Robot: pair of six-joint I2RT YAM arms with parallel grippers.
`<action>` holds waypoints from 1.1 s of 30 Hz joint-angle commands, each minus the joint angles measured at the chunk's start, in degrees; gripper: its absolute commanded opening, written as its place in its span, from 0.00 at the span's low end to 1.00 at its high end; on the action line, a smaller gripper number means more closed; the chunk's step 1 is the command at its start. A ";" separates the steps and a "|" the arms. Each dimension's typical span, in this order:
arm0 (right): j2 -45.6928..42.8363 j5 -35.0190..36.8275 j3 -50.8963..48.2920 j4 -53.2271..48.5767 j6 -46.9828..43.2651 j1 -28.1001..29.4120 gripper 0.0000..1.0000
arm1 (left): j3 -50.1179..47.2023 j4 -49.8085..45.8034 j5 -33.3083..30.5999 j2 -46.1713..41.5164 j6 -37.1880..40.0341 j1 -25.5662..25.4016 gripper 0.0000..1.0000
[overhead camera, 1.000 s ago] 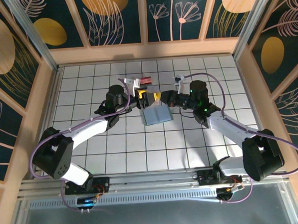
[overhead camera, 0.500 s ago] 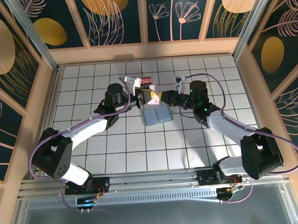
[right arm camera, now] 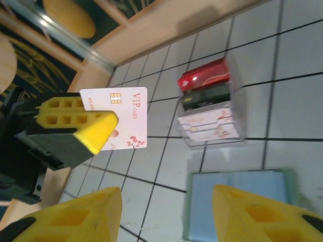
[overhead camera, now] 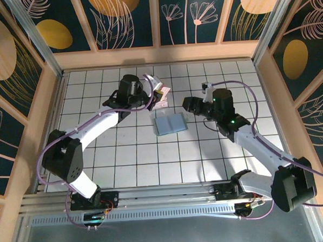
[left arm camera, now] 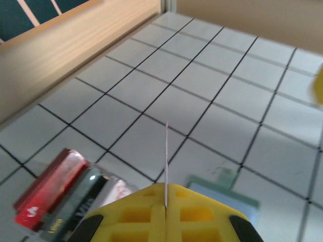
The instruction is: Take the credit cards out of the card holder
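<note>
The pale blue card holder (overhead camera: 170,124) lies open and flat on the tiled table (overhead camera: 125,155). Just beyond it the right gripper (overhead camera: 185,104) hangs empty, jaws apart. Farther left, the left gripper (left arm camera: 165,199) pinches a white-pink credit card (right arm camera: 126,118) near a small card box (right arm camera: 209,103).

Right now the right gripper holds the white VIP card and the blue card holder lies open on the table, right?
No, the left gripper holds the white VIP card, as the right wrist view shows. The blue card holder does lie open on the table.
</note>
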 commanded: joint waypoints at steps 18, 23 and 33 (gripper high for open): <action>-9.38 23.29 3.49 -16.70 -1.39 -0.68 0.64 | 24.25 -24.51 -3.06 21.78 34.74 2.84 0.00; -9.28 23.61 3.43 -16.66 -1.13 -0.69 0.64 | 26.94 -27.73 -3.31 24.65 36.05 2.88 0.00; -8.78 23.33 3.50 -16.59 -1.12 -0.65 0.65 | 31.32 -30.40 -5.95 29.31 37.11 2.91 0.00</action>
